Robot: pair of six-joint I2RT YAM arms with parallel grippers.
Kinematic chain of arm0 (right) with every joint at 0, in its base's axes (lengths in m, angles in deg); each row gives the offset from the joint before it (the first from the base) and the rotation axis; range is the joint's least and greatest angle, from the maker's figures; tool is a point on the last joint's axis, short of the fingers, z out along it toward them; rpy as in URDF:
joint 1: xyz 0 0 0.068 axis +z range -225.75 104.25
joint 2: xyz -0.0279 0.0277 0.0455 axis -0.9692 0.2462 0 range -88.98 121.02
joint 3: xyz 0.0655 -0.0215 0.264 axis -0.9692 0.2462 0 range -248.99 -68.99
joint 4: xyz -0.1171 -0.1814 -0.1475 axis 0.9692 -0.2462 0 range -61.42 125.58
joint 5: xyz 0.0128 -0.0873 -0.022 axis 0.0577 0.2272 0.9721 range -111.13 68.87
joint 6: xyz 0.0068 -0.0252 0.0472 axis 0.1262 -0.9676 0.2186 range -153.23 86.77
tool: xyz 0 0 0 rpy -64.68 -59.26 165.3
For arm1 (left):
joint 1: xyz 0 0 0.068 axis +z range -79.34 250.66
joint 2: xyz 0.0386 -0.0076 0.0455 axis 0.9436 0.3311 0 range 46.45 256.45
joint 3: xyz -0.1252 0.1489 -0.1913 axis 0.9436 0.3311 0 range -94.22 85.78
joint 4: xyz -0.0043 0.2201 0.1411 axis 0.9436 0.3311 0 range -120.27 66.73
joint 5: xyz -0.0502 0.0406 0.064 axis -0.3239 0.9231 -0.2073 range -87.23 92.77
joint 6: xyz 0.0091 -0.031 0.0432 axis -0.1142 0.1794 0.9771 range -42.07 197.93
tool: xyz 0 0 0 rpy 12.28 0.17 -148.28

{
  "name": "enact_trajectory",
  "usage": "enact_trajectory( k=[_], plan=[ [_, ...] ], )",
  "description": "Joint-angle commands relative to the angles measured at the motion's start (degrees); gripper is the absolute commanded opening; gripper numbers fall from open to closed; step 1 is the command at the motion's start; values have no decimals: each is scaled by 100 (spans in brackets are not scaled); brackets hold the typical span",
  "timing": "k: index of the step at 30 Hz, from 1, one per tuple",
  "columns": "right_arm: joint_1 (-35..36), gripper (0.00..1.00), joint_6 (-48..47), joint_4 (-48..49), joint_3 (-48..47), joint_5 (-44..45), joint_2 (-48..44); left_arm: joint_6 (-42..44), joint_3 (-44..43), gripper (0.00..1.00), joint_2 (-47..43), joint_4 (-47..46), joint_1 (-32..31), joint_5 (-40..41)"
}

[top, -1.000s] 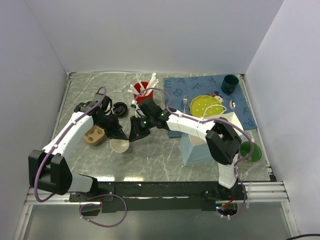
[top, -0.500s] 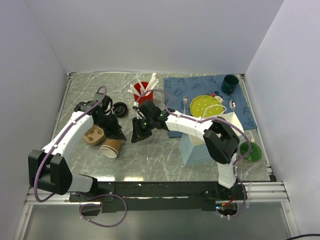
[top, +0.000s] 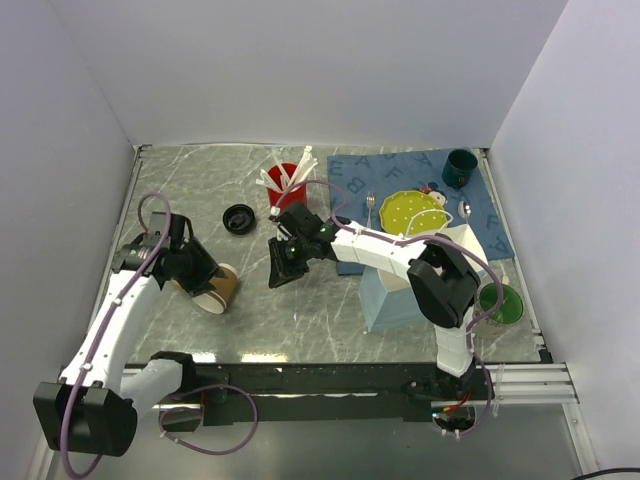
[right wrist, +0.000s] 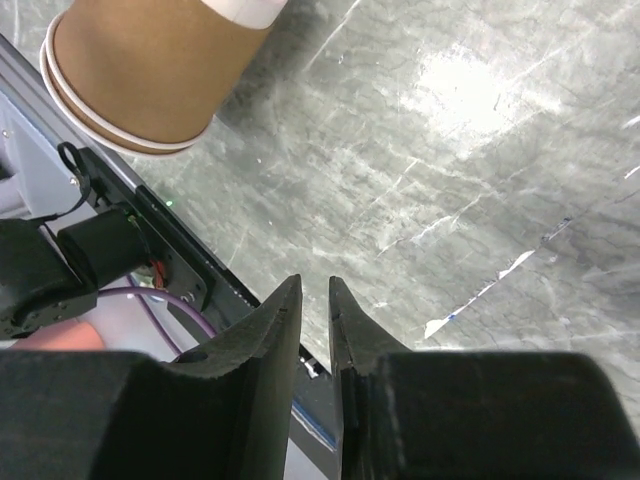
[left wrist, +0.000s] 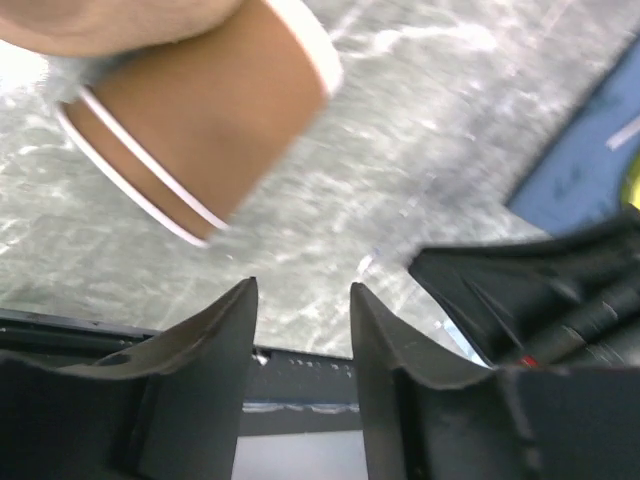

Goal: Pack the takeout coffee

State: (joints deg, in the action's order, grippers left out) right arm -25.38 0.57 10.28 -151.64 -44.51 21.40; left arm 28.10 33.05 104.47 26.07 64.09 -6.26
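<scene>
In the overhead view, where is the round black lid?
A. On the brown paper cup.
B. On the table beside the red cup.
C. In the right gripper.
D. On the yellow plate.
B: the black lid lies on the table, left of the red cup.

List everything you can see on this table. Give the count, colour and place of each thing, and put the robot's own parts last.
paper cup: one, brown, lying on its side, left part of the table
lid: one, black, round, left of the red cup
red cup: one, holding white utensils, back centre
mat: one, blue, back right
plate: one, yellow-green, on the mat
fork: one, silver, left of the plate
spoon: one, silver, right of the plate
mug: one, dark green, far corner of the mat
bowl: one, green, right edge
box: one, pale blue, under the right arm
left gripper: black, open, empty, beside the paper cup
right gripper: black, jaws narrowly apart, empty, mid-table
</scene>
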Motion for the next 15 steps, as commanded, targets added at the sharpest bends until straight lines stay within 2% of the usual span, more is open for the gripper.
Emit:
enact_trajectory(
  k=[1, 3, 6, 10, 15],
  plan=[
    [-18, 25, -128, -133, -199, 70, -325, -107, 245, 42, -89, -501, 59, 279],
    [-27, 25, -137, -133, -181, 52, -342, -133, 394, 37, -203, -527, 59, 568],
    [-18, 25, -137, -124, -129, 35, -360, -220, 693, 35, -326, -580, 68, 762],
    [-27, 25, -146, -168, -41, 26, -369, -344, 843, 41, -502, -378, 68, 886],
    [-18, 25, -146, -160, -23, -53, -308, -458, 992, 41, -599, -412, 68, 1115]
  ],
)
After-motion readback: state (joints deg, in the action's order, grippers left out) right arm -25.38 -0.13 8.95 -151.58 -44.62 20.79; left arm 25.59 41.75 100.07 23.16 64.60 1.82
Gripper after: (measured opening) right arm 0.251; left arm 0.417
